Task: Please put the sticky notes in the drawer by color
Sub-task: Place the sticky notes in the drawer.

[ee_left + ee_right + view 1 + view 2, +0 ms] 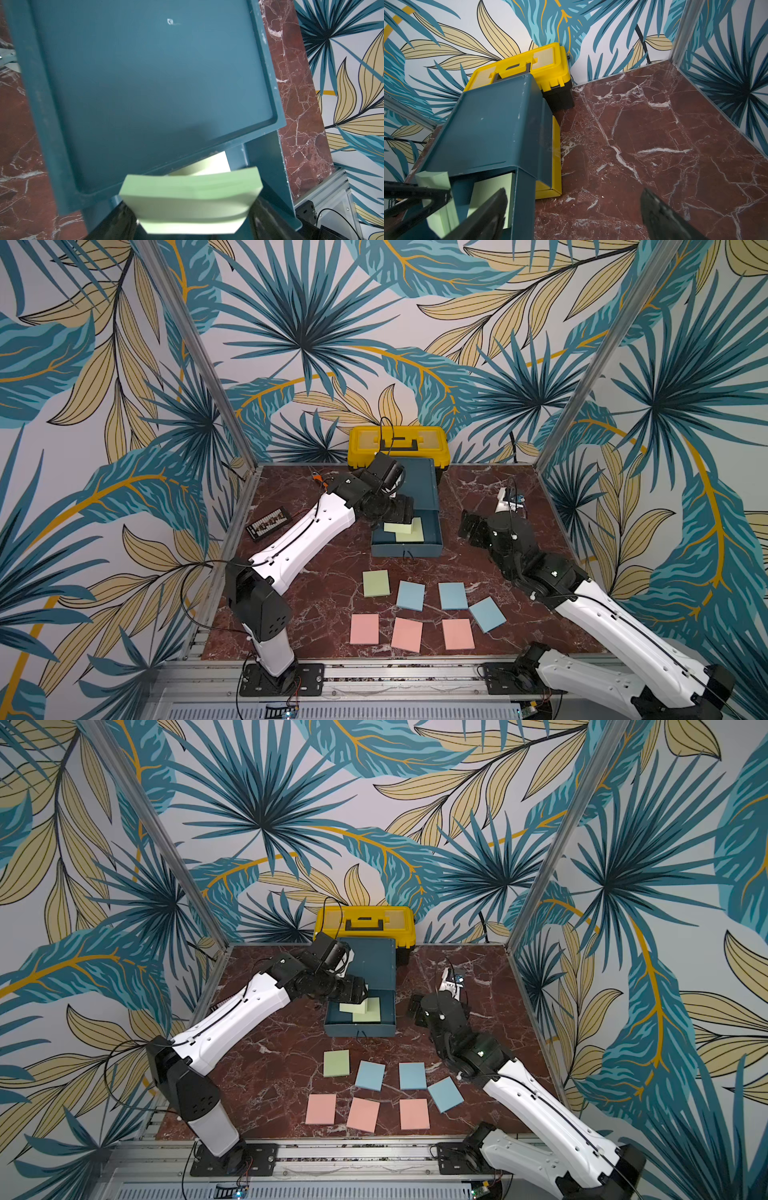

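The drawer cabinet is teal, and its top drawer is pulled out. My left gripper is shut on a pale green sticky-note pad and holds it over the open drawer. Another green pad lies inside. On the table in front lie one green pad, three blue pads and three pink pads. My right gripper is open and empty, low over the marble just right of the cabinet.
A yellow toolbox with a black handle stands behind the cabinet against the back wall. A black flat device lies at the table's left edge. A small white and blue object sits at the back right. Metal frame posts mark the table's corners.
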`<state>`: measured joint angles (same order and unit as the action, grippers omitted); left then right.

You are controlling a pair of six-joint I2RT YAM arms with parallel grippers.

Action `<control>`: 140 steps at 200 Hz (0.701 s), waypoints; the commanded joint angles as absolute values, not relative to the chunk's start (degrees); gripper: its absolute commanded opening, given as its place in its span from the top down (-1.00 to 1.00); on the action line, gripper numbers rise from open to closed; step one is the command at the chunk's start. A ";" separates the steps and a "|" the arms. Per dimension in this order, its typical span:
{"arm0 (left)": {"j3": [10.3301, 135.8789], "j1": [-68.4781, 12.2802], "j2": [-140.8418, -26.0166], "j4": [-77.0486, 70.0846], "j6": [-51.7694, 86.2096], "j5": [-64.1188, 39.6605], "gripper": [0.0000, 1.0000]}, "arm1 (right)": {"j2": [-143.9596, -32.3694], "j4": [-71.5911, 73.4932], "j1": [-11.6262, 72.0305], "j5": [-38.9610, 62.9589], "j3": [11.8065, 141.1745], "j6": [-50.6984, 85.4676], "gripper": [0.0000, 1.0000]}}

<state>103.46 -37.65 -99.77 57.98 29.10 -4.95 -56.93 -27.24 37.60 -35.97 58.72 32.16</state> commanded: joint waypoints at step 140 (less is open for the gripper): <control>105.81 -37.75 -95.84 56.85 27.40 2.69 -0.83 | -57.30 -24.92 36.04 -33.75 55.31 33.92 -0.99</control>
